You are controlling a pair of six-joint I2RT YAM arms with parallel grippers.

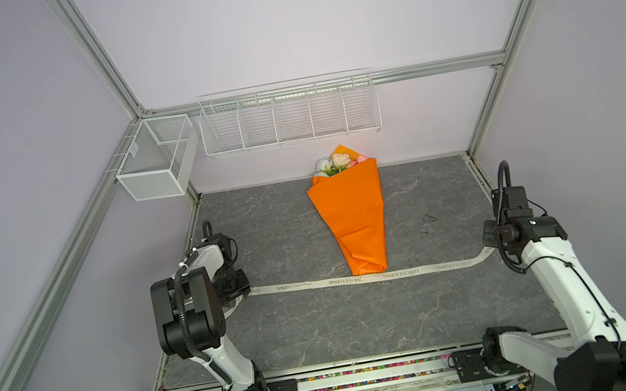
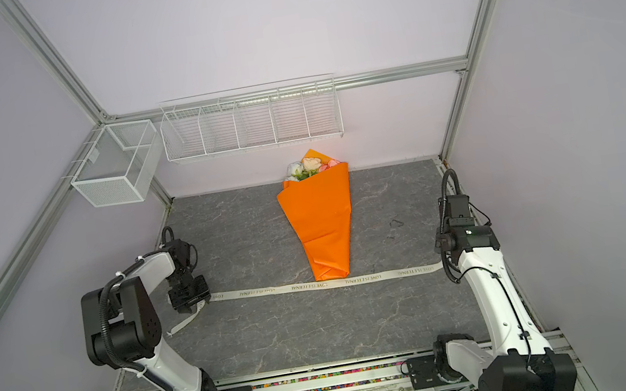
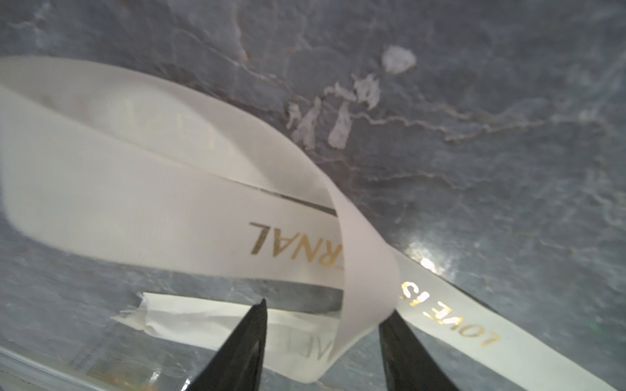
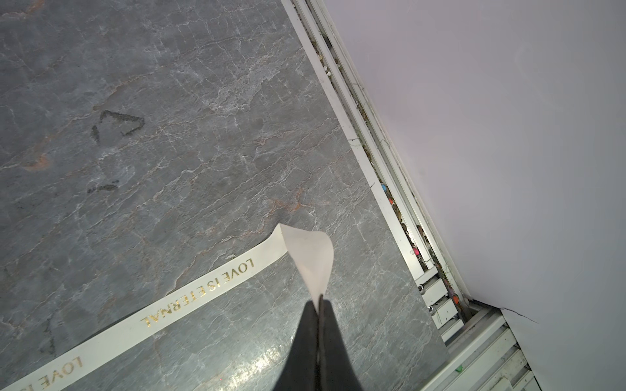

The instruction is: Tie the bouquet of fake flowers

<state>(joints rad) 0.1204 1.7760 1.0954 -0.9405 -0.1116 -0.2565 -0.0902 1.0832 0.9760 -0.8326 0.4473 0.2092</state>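
L gripper (image 3: 325, 315): fingers (image 3: 244, 345) spread, nothing clamped. A folded loop of ribbon (image 3: 189, 203) sits in the gap and touches one finger; the frayed ribbon end lies flat on the table (image 3: 508, 101) just past the tips. In both top views this gripper (image 1: 239, 289) hangs low at near-left, over the ribbon's left end.

R gripper (image 4: 320, 301): fingers pressed together, pinching the ribbon's right end, which curls up off the table from the tips. In a top view it sits at the table's right edge, mostly hidden under its own wrist.

Btwn the two, the ribbon (image 1: 357, 279) runs straight L–R across the table, flat, gold "LOVE IS ETERNAL" lettering up.

Bouquet (image 1: 352, 216) lies on the table at centre, btwn the grippers L–R but reaching farther back. Neither gripper touches it and both are well apart from it. L gripper is to its near-left, R gripper to its right, each roughly level w/ its narrow end. It's wrapped in an orange paper (image 2: 320, 225) cone, narrow end near. The roses (image 1: 337, 161), white, cream and pink, are at the far end by the back wall. The narrow end meets the ribbon's far edge abt midway along. Can't tell if it overlaps. The ribbon is beside that end, not around it.

Farther out: wire rack (image 1: 289, 120) on the back wall, mesh basket (image 1: 157, 161) on the left wall.
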